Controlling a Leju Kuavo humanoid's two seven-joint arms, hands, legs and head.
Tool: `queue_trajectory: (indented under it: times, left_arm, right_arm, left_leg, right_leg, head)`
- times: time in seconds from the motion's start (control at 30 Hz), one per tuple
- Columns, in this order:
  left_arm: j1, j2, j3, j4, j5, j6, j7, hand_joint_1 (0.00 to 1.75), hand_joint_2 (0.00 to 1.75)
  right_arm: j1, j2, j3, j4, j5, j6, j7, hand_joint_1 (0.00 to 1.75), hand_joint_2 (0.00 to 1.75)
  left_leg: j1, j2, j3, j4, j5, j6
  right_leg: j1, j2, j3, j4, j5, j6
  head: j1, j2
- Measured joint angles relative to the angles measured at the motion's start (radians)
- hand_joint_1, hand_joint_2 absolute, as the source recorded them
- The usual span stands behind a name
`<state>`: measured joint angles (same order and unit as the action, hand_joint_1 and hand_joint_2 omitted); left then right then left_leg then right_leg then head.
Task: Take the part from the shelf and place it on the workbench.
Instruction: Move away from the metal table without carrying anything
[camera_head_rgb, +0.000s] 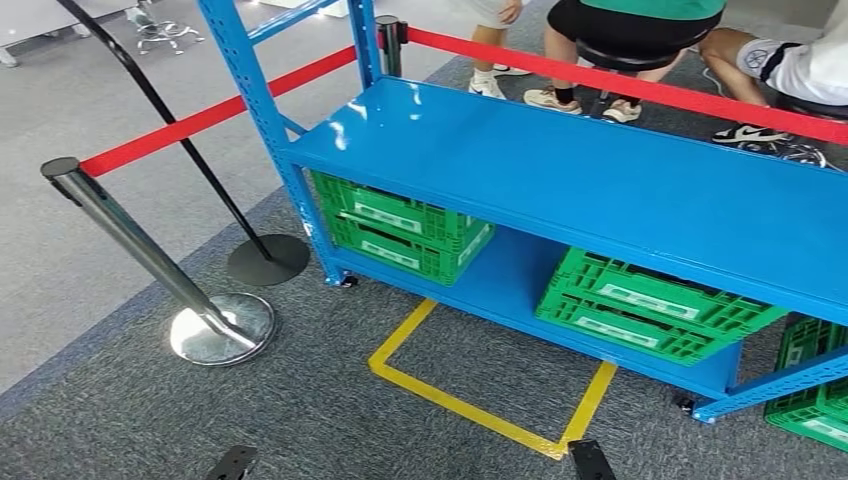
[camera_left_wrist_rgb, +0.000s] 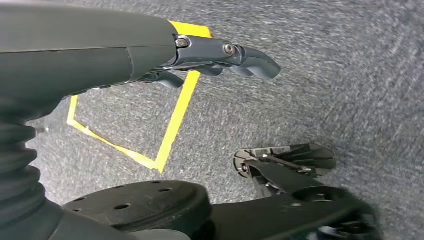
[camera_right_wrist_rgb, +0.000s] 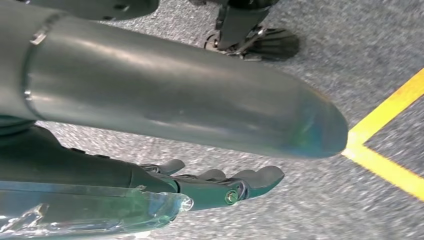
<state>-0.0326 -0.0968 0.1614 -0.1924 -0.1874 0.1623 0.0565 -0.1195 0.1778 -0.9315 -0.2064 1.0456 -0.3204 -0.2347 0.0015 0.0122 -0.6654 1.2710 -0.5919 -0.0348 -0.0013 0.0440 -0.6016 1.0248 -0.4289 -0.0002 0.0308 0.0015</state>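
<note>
A blue metal shelf (camera_head_rgb: 560, 170) stands in front of me, its top board running from the middle to the right. On its lower board sit two stacks of green crates, one on the left (camera_head_rgb: 405, 230) and one on the right (camera_head_rgb: 650, 305). The board above hides what lies inside them. My left hand (camera_left_wrist_rgb: 210, 55) hangs over the grey carpet, fingers stretched out and holding nothing. My right hand (camera_right_wrist_rgb: 200, 185) hangs over the carpet too, its fingers extended with nothing in them.
A yellow tape rectangle (camera_head_rgb: 480, 405) marks the carpet before the shelf. To the left stand a chrome stanchion (camera_head_rgb: 150, 260) and a black post base (camera_head_rgb: 268, 258), a red belt (camera_head_rgb: 210, 118) running from the stanchion to a post behind the shelf. People sit behind the shelf (camera_head_rgb: 620, 30). More green crates (camera_head_rgb: 815, 390) stand far right.
</note>
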Motion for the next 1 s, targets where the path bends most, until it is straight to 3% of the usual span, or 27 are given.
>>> queue_trajectory:
  times: [0.07,0.13,0.2,0.27,0.33,0.4,0.47,0.5,0.53,0.57,0.63,0.7,0.77,0.83,0.9,0.93,0.97,1.0]
  left_arm:
    - [-0.001,0.000,0.000,0.000,0.000,0.000,0.000,0.00,1.75]
    - [-0.003,0.000,0.000,0.000,0.000,0.001,0.000,0.00,1.75]
    - [-0.004,0.000,0.000,0.000,0.000,0.002,0.001,0.00,1.75]
    - [-0.005,0.000,0.000,0.000,0.000,0.002,0.003,0.00,1.75]
    - [-0.005,0.001,0.000,0.000,-0.001,0.002,0.003,0.00,1.75]
    - [-0.003,0.002,0.000,0.000,-0.001,0.002,0.003,0.00,1.75]
    - [0.001,0.002,0.000,0.000,-0.001,0.002,0.004,0.00,1.75]
    - [0.001,0.002,0.000,0.000,-0.002,0.002,0.004,0.00,1.75]
    - [0.000,0.002,0.000,0.000,-0.002,0.002,0.004,0.00,1.75]
    - [-0.001,0.002,0.000,0.000,-0.002,0.002,0.004,0.00,1.75]
    - [-0.002,0.001,0.000,0.000,-0.003,0.001,0.004,0.00,1.75]
    - [-0.002,0.002,0.000,0.000,-0.003,0.001,0.004,0.00,1.75]
    - [-0.003,0.002,0.000,0.000,-0.005,0.001,0.005,0.00,1.75]
    - [-0.004,0.003,0.000,0.000,-0.008,0.002,0.006,0.00,1.75]
    - [-0.003,0.003,0.000,0.000,-0.010,0.004,0.006,0.00,1.75]
    - [-0.001,0.003,0.000,0.000,-0.011,0.005,0.006,0.00,1.75]
    - [0.000,0.002,0.000,0.000,-0.011,0.005,0.006,0.00,1.75]
    - [0.001,0.002,0.000,0.000,-0.011,0.005,0.006,0.00,1.75]
  right_arm:
    - [0.001,0.000,0.000,0.000,0.000,0.001,0.000,0.00,0.00]
    - [-0.001,0.000,0.000,0.000,0.000,0.002,0.000,0.00,0.00]
    - [-0.001,0.000,0.000,0.000,0.000,0.003,0.000,0.00,0.00]
    - [0.006,0.000,0.000,0.000,0.000,0.003,0.000,0.00,0.00]
    - [0.011,0.000,0.000,0.000,-0.001,0.003,0.001,0.00,0.00]
    - [0.007,0.000,0.000,0.000,-0.001,0.003,0.001,0.00,0.00]
    - [0.004,0.000,0.000,0.000,-0.001,0.003,0.001,0.00,0.00]
    - [0.005,0.000,0.000,0.000,-0.001,0.002,0.002,0.00,0.00]
    - [0.007,0.000,0.000,0.000,-0.001,0.002,0.002,0.00,0.00]
    - [0.007,0.000,0.000,0.000,-0.001,0.001,0.002,0.00,0.00]
    - [0.003,0.001,0.000,0.000,0.000,-0.002,0.002,0.00,0.00]
    - [-0.001,0.003,0.000,0.000,0.001,-0.006,0.003,0.00,0.00]
    - [0.001,0.004,0.000,0.000,0.001,-0.009,0.003,0.00,0.00]
    - [0.003,0.005,0.000,0.000,0.001,-0.010,0.004,0.00,0.00]
    - [0.001,0.007,0.000,0.000,0.000,-0.011,0.004,0.00,0.00]
    - [0.000,0.008,0.000,0.000,0.000,-0.011,0.004,0.00,0.00]
    - [0.000,0.009,0.000,0.000,0.000,-0.011,0.004,0.00,0.00]
    - [0.001,0.009,0.000,0.000,-0.001,-0.011,0.004,0.00,0.00]
  left_leg:
    - [0.003,-0.013,0.042,-0.090,0.066,0.001]
    - [0.009,-0.056,0.101,-0.216,0.116,0.002]
    - [0.010,-0.081,0.122,-0.270,0.123,0.008]
    - [0.009,-0.064,0.121,-0.275,0.127,0.023]
    - [0.009,-0.043,0.121,-0.280,0.133,0.038]
    - [0.006,-0.018,0.120,-0.282,0.134,0.047]
    - [0.003,0.009,0.120,-0.281,0.133,0.049]
    - [0.002,0.021,0.120,-0.281,0.133,0.049]
    - [0.002,0.032,0.121,-0.281,0.133,0.048]
    - [0.002,0.043,0.122,-0.281,0.131,0.047]
    - [-0.003,0.061,0.127,-0.279,0.127,0.039]
    - [-0.008,0.078,0.130,-0.278,0.124,0.030]
    - [-0.008,0.092,0.132,-0.279,0.123,0.019]
    - [-0.004,0.066,0.122,-0.253,0.100,0.007]
    - [-0.002,0.019,0.074,-0.146,0.039,-0.002]
    - [-0.001,0.007,0.040,-0.076,0.008,-0.004]
    - [-0.001,0.003,0.011,-0.019,-0.010,-0.004]
    - [-0.001,0.001,-0.005,0.007,-0.008,-0.004]
  right_leg:
    - [-0.002,0.027,-0.001,0.000,0.004,0.006]
    - [-0.003,0.053,-0.007,0.004,0.008,0.016]
    - [-0.004,0.074,-0.017,0.004,0.015,0.029]
    - [-0.008,0.083,-0.027,0.000,0.021,0.042]
    - [-0.007,0.042,-0.050,0.038,-0.005,0.050]
    - [-0.005,-0.015,-0.103,0.157,-0.072,0.055]
    - [-0.006,-0.033,-0.151,0.274,-0.121,0.058]
    - [-0.006,-0.036,-0.151,0.285,-0.119,0.059]
    - [-0.006,-0.039,-0.132,0.258,-0.101,0.059]
    - [-0.005,-0.050,-0.093,0.195,-0.071,0.058]
    - [-0.001,-0.094,-0.014,0.061,-0.032,0.051]
    - [0.005,-0.115,0.016,0.008,-0.025,0.039]
    - [0.005,-0.091,0.013,0.006,-0.020,0.025]
    - [0.000,-0.069,0.011,0.002,-0.014,0.013]
    - [-0.004,-0.047,0.009,0.001,-0.009,0.005]
    - [-0.005,-0.035,0.007,0.001,-0.008,0.003]
    - [-0.005,-0.022,0.006,0.001,-0.008,0.001]
    - [-0.005,-0.011,0.006,0.001,-0.007,0.001]
  head:
    - [0.000,0.000]
    - [0.000,0.000]
    - [-0.001,0.000]
    - [0.000,0.000]
    - [0.005,0.000]
    - [0.010,0.000]
    - [0.010,0.000]
    - [0.011,0.000]
    - [0.011,0.000]
    - [0.011,0.000]
    - [0.010,0.000]
    - [0.009,0.000]
    - [0.008,0.000]
    - [0.007,0.000]
    - [0.005,0.000]
    - [0.005,0.000]
    - [0.005,0.000]
    - [0.005,0.000]
